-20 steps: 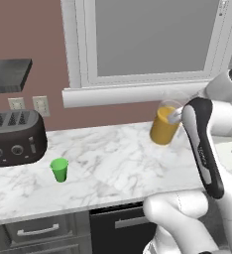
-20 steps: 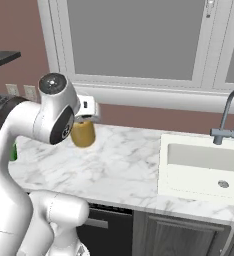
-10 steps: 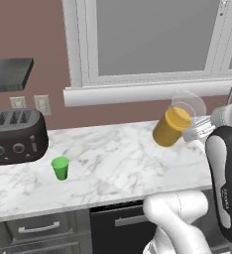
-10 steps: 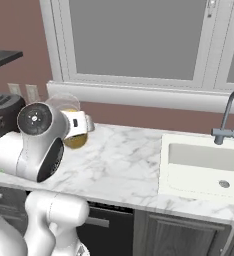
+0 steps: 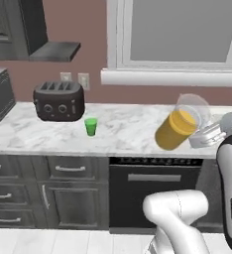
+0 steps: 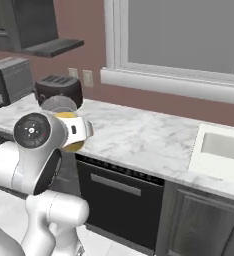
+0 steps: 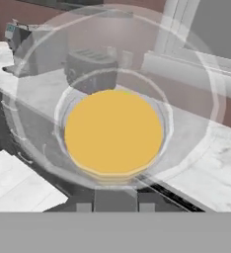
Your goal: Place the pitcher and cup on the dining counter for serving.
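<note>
While the base has rolled back from the counter (image 5: 128, 130) since half a second ago, so that drawers (image 5: 19, 171) and a dark dishwasher front (image 5: 152, 186) now show beneath the marble, the pitcher (image 5: 180, 126) hangs in the air, clamped in the gripper (image 5: 203, 138) just off the counter's front edge. It tilts more steeply than before, its open mouth up and toward the arm, its orange-filled base down and away. In the right base view the pitcher (image 6: 64, 122) sits half hidden behind the arm's round dark joint.

Seen from the hand, the pitcher (image 7: 112, 133) is a clear, glassy cylinder viewed down its length: a wide transparent rim ringing a flat orange disc of liquid.

The cup (image 5: 90, 126), small, bright green and tapered, stands upright on the counter where it stood earlier, well apart from the pitcher and just right of the toaster (image 5: 58, 100).

The counter is white marble with grey veins, smooth and glossy. The toaster is a rounded dark box with slots on top and two knobs on its face. Behind them rises a dull red wall with a white-framed window (image 5: 180, 34) and a thick white sill (image 5: 167, 78).
</note>
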Tool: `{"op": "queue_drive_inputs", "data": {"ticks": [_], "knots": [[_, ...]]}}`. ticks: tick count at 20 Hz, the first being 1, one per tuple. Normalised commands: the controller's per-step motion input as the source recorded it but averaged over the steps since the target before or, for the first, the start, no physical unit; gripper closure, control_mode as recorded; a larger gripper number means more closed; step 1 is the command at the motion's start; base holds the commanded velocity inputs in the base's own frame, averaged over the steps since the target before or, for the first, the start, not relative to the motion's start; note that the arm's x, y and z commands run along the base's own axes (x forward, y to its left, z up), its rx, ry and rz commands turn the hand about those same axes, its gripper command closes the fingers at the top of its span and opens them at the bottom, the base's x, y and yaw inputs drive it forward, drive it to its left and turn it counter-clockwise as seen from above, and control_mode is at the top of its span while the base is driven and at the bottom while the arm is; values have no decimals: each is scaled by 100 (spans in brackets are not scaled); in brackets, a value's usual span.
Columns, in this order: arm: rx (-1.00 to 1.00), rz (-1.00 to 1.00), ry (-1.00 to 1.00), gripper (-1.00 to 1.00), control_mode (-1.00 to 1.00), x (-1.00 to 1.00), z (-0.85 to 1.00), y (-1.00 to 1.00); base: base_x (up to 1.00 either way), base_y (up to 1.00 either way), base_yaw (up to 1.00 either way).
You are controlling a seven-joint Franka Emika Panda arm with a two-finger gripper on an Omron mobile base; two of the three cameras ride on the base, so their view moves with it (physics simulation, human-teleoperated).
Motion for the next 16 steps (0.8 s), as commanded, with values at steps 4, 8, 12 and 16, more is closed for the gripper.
{"op": "queue_drive_inputs", "data": {"ticks": [4,8,12,16], "knots": [[0,0,0,100,100,0,0,0,-36,2,60],[0,0,0,100,100,0,0,0,-9,11,66],[0,0,0,100,100,0,0,0,0,14,76],[0,0,0,100,100,0,0,0,0,19,86]]}}
